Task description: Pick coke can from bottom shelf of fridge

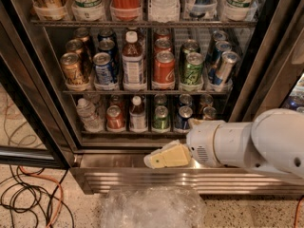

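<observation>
The coke can (115, 118), red with a silver top, stands at the front of the bottom shelf (124, 133) of the fridge (50, 109), second lane from the left. A clear water bottle (87, 114) is on its left and a small brown-drink bottle (137, 114) on its right. My gripper (164, 156), cream-coloured on a white arm (247, 144), hangs in front of the steel base panel (118, 175). It points left, sits below the shelf and lies to the lower right of the coke can, apart from it.
A green can (161, 118) and a blue can (183, 118) stand right of the bottle. The middle shelf holds another red can (164, 69) and several others. Crumpled clear plastic (152, 208) lies on the floor in front. Cables (33, 198) lie at lower left.
</observation>
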You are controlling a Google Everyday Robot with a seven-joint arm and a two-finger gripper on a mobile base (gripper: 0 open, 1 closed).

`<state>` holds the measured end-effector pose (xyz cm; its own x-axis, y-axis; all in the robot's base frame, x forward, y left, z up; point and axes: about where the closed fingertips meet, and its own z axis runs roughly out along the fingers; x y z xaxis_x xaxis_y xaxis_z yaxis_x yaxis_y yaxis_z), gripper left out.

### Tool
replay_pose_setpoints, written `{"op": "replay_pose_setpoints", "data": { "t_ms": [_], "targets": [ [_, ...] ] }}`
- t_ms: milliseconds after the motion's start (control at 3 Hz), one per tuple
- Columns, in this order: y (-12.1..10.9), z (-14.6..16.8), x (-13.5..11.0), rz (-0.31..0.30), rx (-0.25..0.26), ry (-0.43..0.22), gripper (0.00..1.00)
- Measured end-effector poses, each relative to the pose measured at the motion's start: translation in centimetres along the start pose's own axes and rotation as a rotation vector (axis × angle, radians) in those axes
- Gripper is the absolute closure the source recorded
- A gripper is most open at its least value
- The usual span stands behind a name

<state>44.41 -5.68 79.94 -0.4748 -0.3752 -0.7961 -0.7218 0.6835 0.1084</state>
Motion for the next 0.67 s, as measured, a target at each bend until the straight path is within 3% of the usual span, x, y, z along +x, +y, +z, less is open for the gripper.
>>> {"op": "replay_pose_setpoints", "data": {
  "t_ms": [667],
  "targets": [
    [-1.3,6.1,0.3,0.035,0.023,-0.161,0.0]
  ]
}}
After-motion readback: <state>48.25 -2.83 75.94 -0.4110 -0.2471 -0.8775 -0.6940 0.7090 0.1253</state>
